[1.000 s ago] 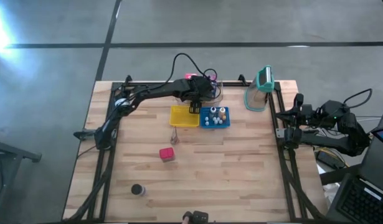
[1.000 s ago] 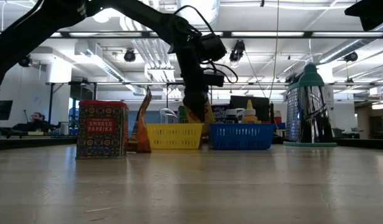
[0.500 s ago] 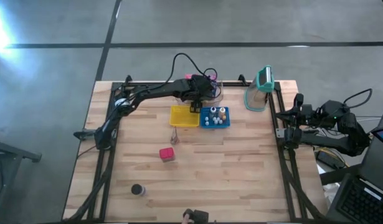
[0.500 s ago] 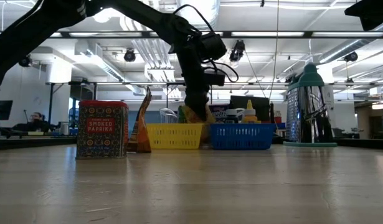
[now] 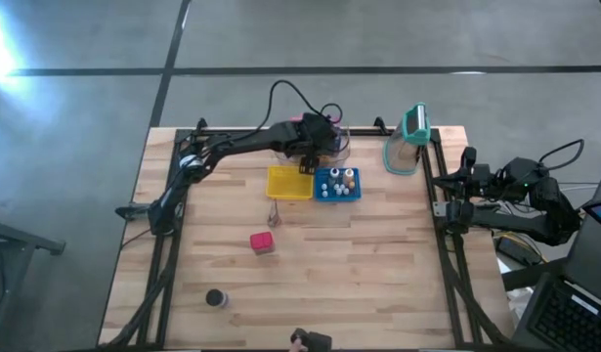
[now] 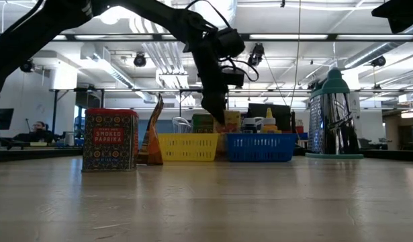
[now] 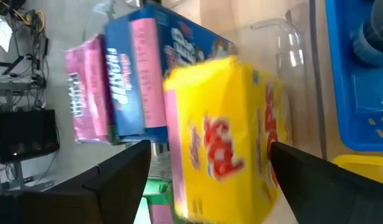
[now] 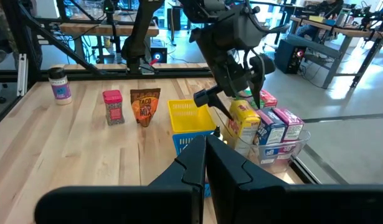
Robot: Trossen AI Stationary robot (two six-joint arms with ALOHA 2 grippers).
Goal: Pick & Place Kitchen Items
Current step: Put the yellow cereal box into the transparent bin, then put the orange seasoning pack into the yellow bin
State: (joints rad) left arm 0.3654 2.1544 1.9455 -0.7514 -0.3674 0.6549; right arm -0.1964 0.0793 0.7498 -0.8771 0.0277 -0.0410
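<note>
A yellow carton (image 7: 228,137) stands upright in a clear tray (image 8: 284,152) at the table's far edge, beside blue-and-pink (image 7: 138,74), pink (image 7: 85,87) and green cartons. My left gripper (image 7: 210,149) is open just above it, one finger on each side, touching nothing; it also shows in the high view (image 5: 305,166) and the right wrist view (image 8: 231,102). My right gripper (image 8: 200,171) is shut and holds nothing, folded back off the table's right edge (image 5: 466,186).
A yellow basket (image 5: 288,183) and a blue basket (image 5: 337,184) with small bottles sit just near of the tray. A metal grater with a teal top (image 5: 407,142) stands far right. A taco pouch (image 5: 273,213), a red tin (image 5: 263,242) and a dark jar (image 5: 216,298) stand toward the near edge.
My left gripper has let go of the yellow carton and drawn up a little off it. The carton now stands on its own in the clear tray, next to the other cartons.
</note>
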